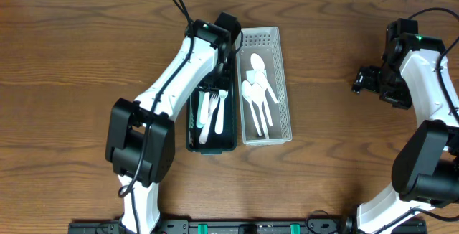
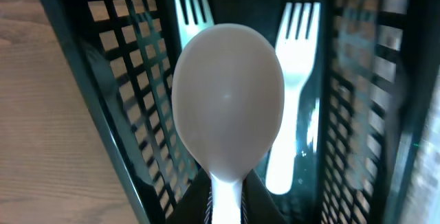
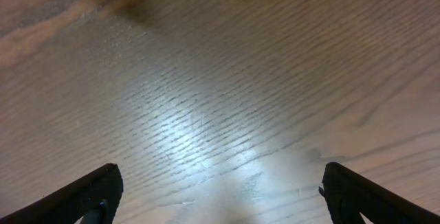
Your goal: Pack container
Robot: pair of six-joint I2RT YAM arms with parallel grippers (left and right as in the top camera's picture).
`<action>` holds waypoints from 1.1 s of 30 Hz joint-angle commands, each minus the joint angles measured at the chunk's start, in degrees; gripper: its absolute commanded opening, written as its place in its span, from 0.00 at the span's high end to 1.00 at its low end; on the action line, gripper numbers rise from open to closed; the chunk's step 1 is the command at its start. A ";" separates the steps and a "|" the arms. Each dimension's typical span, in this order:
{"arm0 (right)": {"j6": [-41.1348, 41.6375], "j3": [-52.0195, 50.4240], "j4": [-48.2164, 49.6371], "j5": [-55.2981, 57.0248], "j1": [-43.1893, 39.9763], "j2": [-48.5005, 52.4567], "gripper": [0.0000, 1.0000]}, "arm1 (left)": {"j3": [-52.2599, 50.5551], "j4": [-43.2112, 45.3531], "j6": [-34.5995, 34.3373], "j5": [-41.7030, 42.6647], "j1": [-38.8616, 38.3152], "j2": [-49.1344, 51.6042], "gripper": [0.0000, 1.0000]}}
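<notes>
A black mesh basket (image 1: 192, 142) holds white plastic forks (image 1: 210, 115). Next to it on the right stands a white mesh basket (image 1: 283, 83) with several white spoons (image 1: 256, 94). My left gripper (image 1: 224, 44) is at the far end of the black basket, shut on the handle of a white spoon (image 2: 228, 104). In the left wrist view the spoon's bowl hangs over the black basket (image 2: 124, 107) with two forks (image 2: 295, 80) under it. My right gripper (image 1: 364, 80) is open and empty over bare wood at the right; its fingers (image 3: 220, 193) are spread wide.
The wooden table (image 1: 72, 62) carries only the two baskets near the middle. My left arm (image 1: 168, 83) runs diagonally over the black basket's left side. The right arm (image 1: 430, 83) stands at the right edge.
</notes>
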 commanded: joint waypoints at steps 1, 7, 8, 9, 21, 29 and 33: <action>-1.57 0.09 -0.35 1.07 -0.20 -0.02 0.04 | -0.07 -0.13 0.09 -0.48 0.22 -0.33 0.60; -1.57 0.09 -0.35 1.07 -0.15 -0.02 0.05 | -0.04 -0.61 0.59 -0.46 0.22 -0.46 0.53; -1.57 0.09 -0.33 1.05 -0.13 -0.02 0.05 | -0.04 -0.63 1.31 -0.48 0.22 -0.70 0.53; -1.62 0.09 -0.20 0.85 -0.11 -0.02 0.04 | 0.00 -0.68 2.23 -0.68 0.22 -1.05 0.53; -10.69 4.66 6.58 -7.19 4.50 -0.13 0.07 | 0.81 -0.42 3.13 -15.06 2.21 -22.95 0.16; -13.57 11.72 26.23 -7.80 12.48 -0.44 0.01 | 0.81 4.72 3.10 -15.74 13.81 -30.80 0.02; -14.23 13.00 27.28 -8.63 14.56 -0.92 0.01 | 0.81 6.14 6.01 -15.87 17.35 -30.77 0.02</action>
